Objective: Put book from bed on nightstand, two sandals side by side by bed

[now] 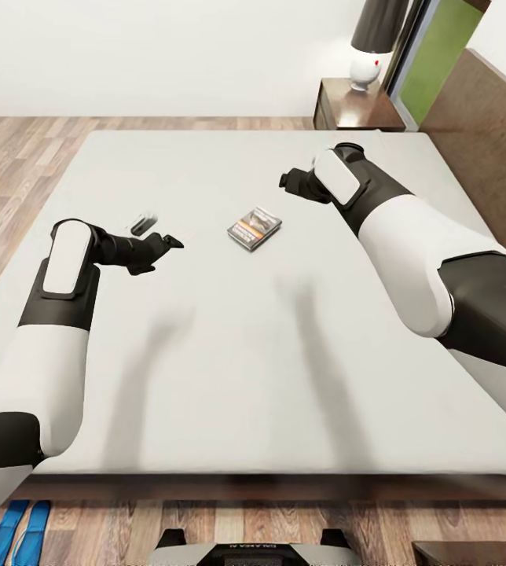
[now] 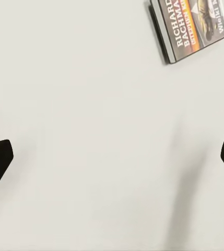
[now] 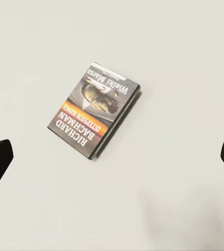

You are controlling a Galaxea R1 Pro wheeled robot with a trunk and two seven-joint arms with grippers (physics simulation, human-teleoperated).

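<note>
By the bed's foot the blue sandals (image 1: pixel 13 534) lie on the floor. Farther out, the book (image 1: pixel 254 229) rests flat mid-mattress on the bed (image 1: pixel 284 409), between the spread, empty left claw (image 1: pixel 159 250) and right claw (image 1: pixel 291 182) (its fingertips also wide apart). Thin, light, stiffish: pinch an edge, probably the spine.

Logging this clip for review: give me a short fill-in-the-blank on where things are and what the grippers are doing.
1. The book lies flat on the ____.
2. Both sandals lie on the ____, at the bed's near edge.
3. The left gripper and right gripper hold ____.
4. A lamp stands on the ____ by the headboard.

Missing words: bed; floor; nothing; nightstand
</note>
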